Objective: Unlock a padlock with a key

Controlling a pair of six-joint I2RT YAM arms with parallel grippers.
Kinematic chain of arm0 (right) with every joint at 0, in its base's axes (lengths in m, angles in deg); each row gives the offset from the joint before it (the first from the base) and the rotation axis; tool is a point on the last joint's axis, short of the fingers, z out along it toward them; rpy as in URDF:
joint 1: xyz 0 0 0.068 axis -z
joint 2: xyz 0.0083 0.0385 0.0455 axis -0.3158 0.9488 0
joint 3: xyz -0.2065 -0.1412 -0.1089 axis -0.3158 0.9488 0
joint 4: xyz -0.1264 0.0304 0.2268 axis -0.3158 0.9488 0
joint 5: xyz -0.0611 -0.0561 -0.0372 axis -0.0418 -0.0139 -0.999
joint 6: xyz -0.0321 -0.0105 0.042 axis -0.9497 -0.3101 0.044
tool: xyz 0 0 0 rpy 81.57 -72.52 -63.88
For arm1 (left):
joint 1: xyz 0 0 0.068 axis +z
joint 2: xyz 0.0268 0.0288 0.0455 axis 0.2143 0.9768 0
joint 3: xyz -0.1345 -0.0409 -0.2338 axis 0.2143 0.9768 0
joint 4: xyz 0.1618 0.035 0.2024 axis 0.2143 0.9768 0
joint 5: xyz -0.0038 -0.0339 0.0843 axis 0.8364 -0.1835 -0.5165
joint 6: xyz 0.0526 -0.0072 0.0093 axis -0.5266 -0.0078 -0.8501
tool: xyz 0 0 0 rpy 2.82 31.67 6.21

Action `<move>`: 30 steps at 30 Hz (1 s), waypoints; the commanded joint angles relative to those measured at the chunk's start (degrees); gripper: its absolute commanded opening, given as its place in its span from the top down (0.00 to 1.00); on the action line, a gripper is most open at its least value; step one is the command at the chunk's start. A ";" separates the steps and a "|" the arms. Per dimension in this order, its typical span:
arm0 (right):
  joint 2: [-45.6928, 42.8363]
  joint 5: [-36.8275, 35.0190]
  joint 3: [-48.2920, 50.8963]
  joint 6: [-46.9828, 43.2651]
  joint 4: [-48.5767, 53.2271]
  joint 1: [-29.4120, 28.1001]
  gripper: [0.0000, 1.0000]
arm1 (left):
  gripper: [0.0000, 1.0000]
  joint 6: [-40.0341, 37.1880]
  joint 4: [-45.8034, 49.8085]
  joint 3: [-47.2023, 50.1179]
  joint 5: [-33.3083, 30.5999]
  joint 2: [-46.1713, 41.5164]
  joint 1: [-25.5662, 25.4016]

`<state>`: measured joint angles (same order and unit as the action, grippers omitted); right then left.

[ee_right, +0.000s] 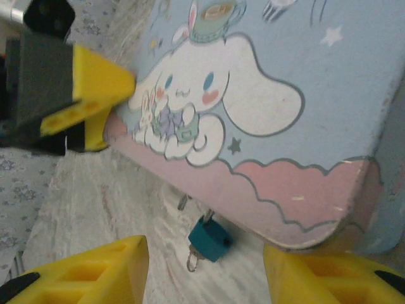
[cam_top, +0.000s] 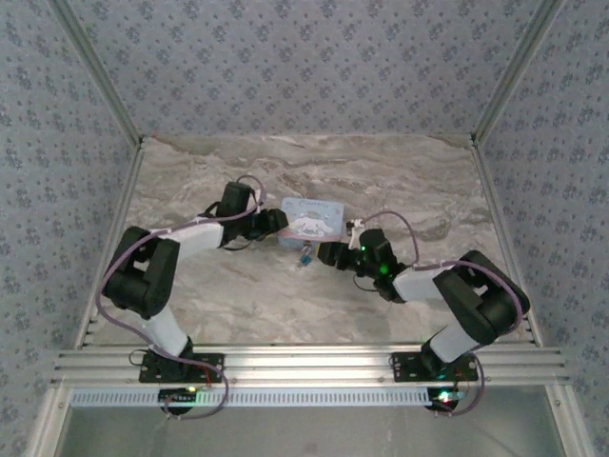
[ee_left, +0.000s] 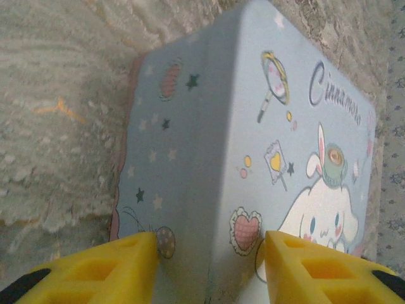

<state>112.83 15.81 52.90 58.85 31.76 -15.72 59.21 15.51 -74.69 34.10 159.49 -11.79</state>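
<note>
Marbled bench (cam_top: pixel 238 295), closed in by blue-patterned walls (cam_top: pixel 304 67); both arms were seen reaching toward its middle.

A pale blue tin (cam_top: pixel 312 219) with a white cartoon figure was found near the centre of the bench. The padlock (ee_right: pixel 209 239), tiny and teal-bodied, was located at the tin's near edge, just below the pink border, hanging or resting close to the bench surface. A small metal loop (ee_right: pixel 190 261) was noted at its lower end. Whether that was the key could not be told at this size.

Left fingers (ee_left: pixel 114 269): set on either side of the tin's left end at a middling spread. They were judged to be closed against it, as if to steady it. One finger was seen touching the tin's edge in the right wrist view. How firmly the tin was clamped could not be told.

Right fingers (ee_right: pixel 95 272): held well apart, with nothing between them.

Relation noted for the coming move:
- The padlock was framed in the gap of the right fingers, just ahead of their tips, and lay just beside them in the top view.
- Its long axis was seen running out from the tin's edge toward the near side of the bench, with the loop end nearest the right fingers.
- The right arm was clearly the nearer to it, the left being occupied at the far end of the tin.
- A short, straight advance onto the loop end was judged to be what the next move called for.
</note>
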 commanded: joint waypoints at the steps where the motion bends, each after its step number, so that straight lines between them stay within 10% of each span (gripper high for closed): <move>1: 0.41 4.45 -3.71 -7.53 2.69 2.49 0.46 | 0.53 0.63 4.01 3.48 -1.75 -2.39 -1.43; 13: -2.32 10.52 1.78 -11.92 -0.62 6.73 0.45 | 0.53 2.21 4.65 7.05 -3.45 -6.15 -2.77; 30: 10.64 7.02 0.43 -8.76 -16.63 -1.19 0.44 | 0.53 3.44 4.15 7.80 -4.02 -6.28 -3.38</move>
<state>122.16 24.47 54.95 49.43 18.93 -16.35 62.47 15.36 -68.41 31.50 153.48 -14.65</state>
